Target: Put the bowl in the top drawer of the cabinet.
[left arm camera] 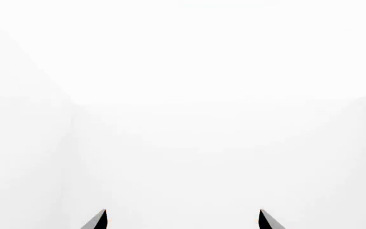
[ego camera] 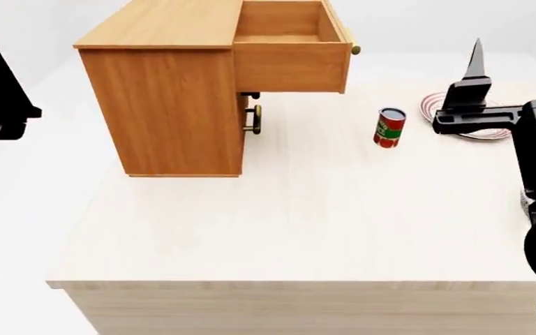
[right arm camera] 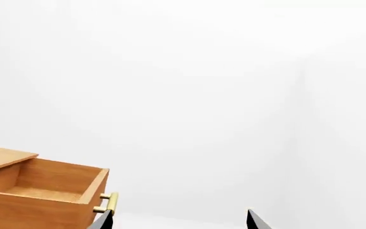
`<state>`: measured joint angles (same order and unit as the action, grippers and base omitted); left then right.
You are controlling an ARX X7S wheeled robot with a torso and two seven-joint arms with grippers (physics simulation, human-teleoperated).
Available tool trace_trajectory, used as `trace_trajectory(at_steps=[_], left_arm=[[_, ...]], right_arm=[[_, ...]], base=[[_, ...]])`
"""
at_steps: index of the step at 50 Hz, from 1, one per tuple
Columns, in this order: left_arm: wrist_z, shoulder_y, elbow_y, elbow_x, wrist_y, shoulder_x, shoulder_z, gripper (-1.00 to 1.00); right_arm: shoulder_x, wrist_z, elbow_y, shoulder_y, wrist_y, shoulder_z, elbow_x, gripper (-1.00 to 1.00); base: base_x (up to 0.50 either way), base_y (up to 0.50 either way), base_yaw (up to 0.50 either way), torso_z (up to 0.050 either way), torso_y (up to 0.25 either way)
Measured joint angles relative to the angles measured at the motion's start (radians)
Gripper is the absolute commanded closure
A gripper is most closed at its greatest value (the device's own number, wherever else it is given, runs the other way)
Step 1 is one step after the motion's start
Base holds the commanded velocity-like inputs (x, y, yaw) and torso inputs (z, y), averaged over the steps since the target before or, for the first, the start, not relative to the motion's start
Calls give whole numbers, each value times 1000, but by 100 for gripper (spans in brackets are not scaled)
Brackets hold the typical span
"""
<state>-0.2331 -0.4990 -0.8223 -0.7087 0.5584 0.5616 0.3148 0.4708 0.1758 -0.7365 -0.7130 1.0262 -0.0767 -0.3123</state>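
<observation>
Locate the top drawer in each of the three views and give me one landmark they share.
Head view: the top drawer is pulled open at the upper middle, jutting from the cabinet toward the can.
Right wrist view: it sits in the lower left corner, open and apparently empty.
Left wrist view: not in it; only white background and two dark tips.
Shared landmark: its brass handle, seen in the head and right wrist views.

Pale wooden table [ego camera: 324, 230] amid plain white walls [ego camera: 54, 28].
</observation>
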Motion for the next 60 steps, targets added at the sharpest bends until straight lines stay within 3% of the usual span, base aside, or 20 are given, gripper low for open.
trace_trajectory(at_steps=[15, 60], left_arm=[[-14, -152, 6, -51, 39, 70, 8, -100], [-19, -328, 35, -77, 78, 128, -69, -100]], right_arm=[[46, -23, 23, -173, 82, 15, -26, -100], [102, -53, 93, -377, 116, 111, -27, -100]], base=[[199, 0, 0, 0, 0], [326, 0, 0, 0, 0]])
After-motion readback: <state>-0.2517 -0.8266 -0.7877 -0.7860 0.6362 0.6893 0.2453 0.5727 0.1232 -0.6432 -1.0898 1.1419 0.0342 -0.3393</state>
